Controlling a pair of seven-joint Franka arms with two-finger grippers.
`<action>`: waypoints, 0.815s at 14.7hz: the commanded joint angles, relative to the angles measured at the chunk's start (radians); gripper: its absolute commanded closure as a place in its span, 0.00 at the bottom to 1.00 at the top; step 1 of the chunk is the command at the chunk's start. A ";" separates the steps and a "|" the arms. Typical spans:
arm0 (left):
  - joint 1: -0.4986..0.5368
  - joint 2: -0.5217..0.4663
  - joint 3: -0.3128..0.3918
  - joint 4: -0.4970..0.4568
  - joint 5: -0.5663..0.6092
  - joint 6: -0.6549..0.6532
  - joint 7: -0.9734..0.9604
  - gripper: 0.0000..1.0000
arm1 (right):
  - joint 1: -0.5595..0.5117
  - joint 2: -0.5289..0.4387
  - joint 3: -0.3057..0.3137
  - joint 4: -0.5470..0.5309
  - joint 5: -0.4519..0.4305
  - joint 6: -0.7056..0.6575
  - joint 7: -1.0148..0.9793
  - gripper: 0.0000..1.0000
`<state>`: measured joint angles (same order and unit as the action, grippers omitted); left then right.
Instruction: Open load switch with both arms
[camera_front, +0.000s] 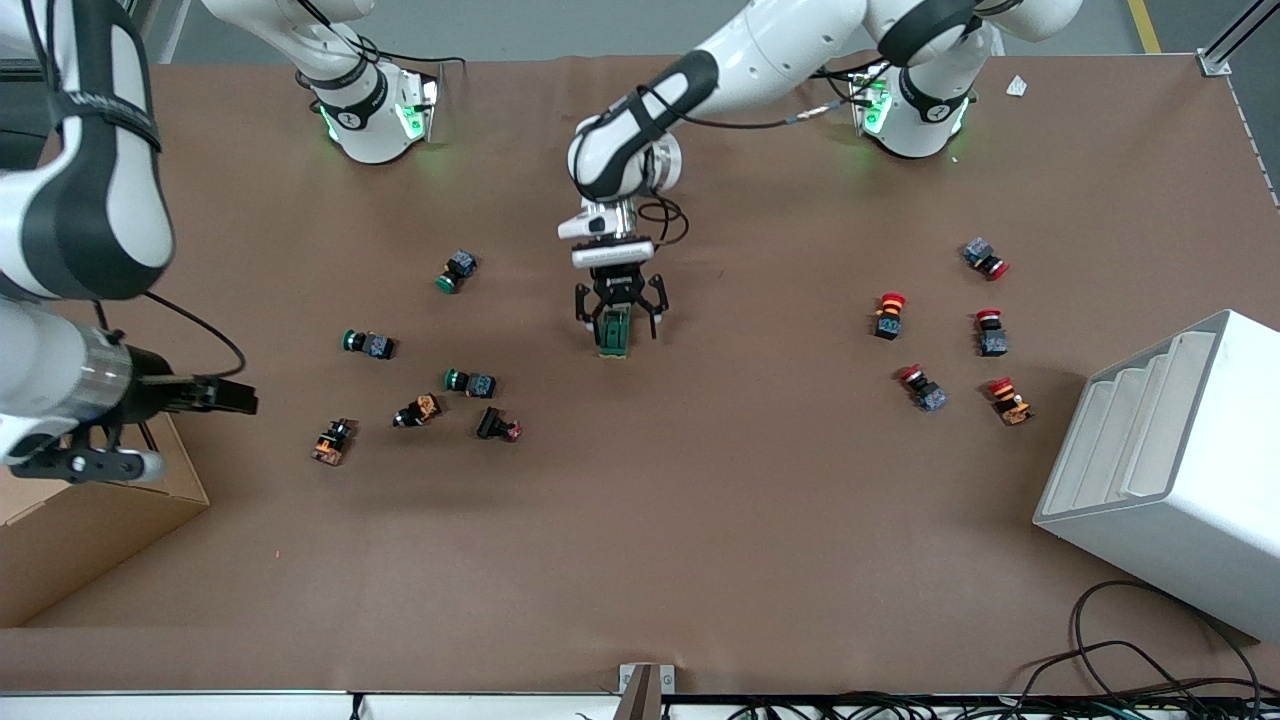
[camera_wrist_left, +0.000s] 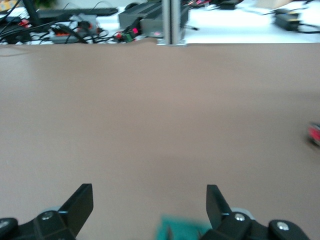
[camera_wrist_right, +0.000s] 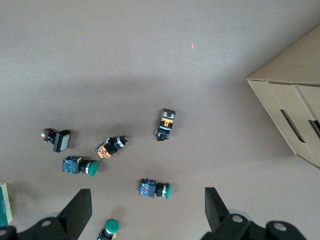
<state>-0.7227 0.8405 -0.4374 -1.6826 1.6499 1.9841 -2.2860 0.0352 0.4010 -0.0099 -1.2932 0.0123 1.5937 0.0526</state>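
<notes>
The load switch (camera_front: 614, 333), a dark green oblong block with a cream end, lies near the middle of the table. My left gripper (camera_front: 619, 319) hangs right over it, open, with one finger on either side and clear of it. In the left wrist view the switch is a blurred green patch (camera_wrist_left: 186, 227) low between the spread fingers (camera_wrist_left: 81, 202) of the left gripper (camera_wrist_left: 149, 205). My right gripper (camera_front: 238, 397) is open and holds nothing, up in the air by the cardboard box at the right arm's end. The right wrist view shows the right gripper (camera_wrist_right: 147, 207) open, with the switch (camera_wrist_right: 4, 202) at the frame's edge.
Several green and dark push buttons (camera_front: 470, 382) lie scattered toward the right arm's end. Several red ones (camera_front: 890, 314) lie toward the left arm's end. A cardboard box (camera_front: 90, 530) stands under the right arm. A white stepped rack (camera_front: 1170, 470) stands at the left arm's end.
</notes>
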 joint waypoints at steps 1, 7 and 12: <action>0.115 -0.011 -0.063 0.006 -0.088 0.012 0.089 0.00 | 0.012 -0.137 -0.004 -0.153 -0.067 0.038 -0.019 0.00; 0.241 -0.038 -0.104 0.173 -0.368 0.010 0.467 0.00 | 0.012 -0.266 -0.036 -0.276 -0.074 0.061 -0.017 0.00; 0.319 -0.139 -0.103 0.231 -0.585 0.010 0.781 0.00 | -0.030 -0.297 -0.038 -0.282 -0.069 0.029 -0.045 0.00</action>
<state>-0.4330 0.7477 -0.5335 -1.4415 1.1272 1.9983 -1.5903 0.0315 0.1453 -0.0565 -1.5309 -0.0470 1.6206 0.0342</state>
